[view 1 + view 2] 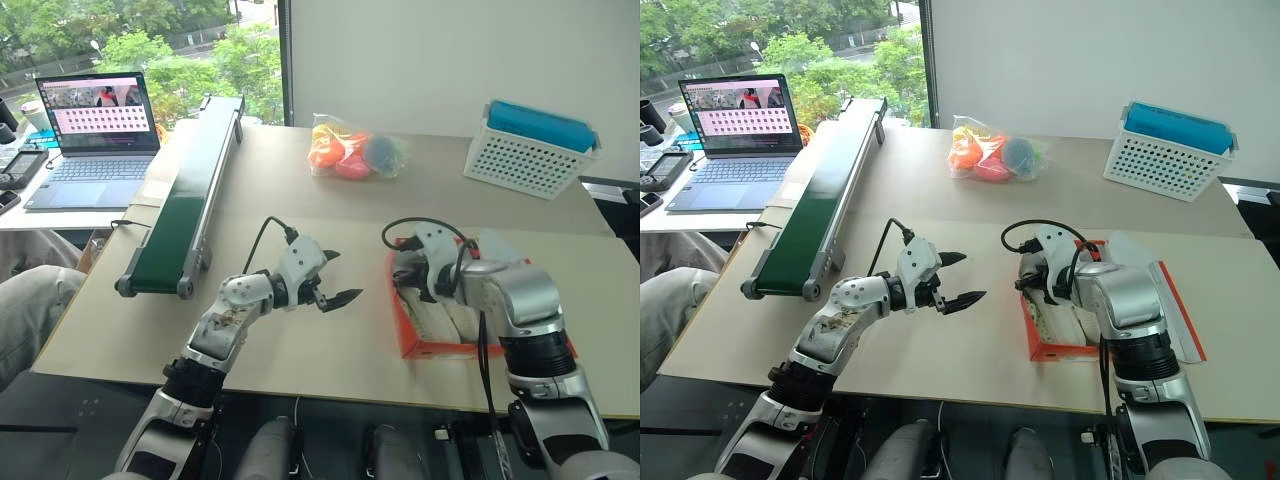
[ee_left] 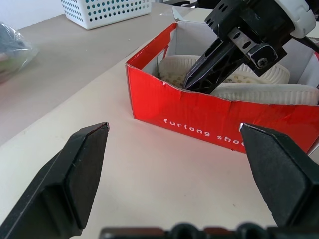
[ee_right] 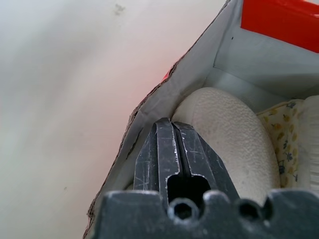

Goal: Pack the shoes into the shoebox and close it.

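The orange-red shoebox (image 2: 199,114) stands open on the table at the right, its lid (image 1: 1175,310) folded out flat on the right side. Two cream-white shoes (image 2: 259,92) lie inside it. My right gripper (image 3: 172,122) is shut and angled down into the box, its tips at the rounded toe of one shoe (image 3: 229,129), close to the white inner wall. It holds nothing. My left gripper (image 1: 345,275) hovers open over bare table just left of the box, pointing toward the box's red side.
A green conveyor belt (image 1: 190,200) runs along the left of the table, with a laptop (image 1: 95,135) on a desk beyond it. A bag of colourful toys (image 1: 355,150) and a white basket with a blue top (image 1: 525,150) sit at the back. A person's knee (image 1: 30,300) shows far left.
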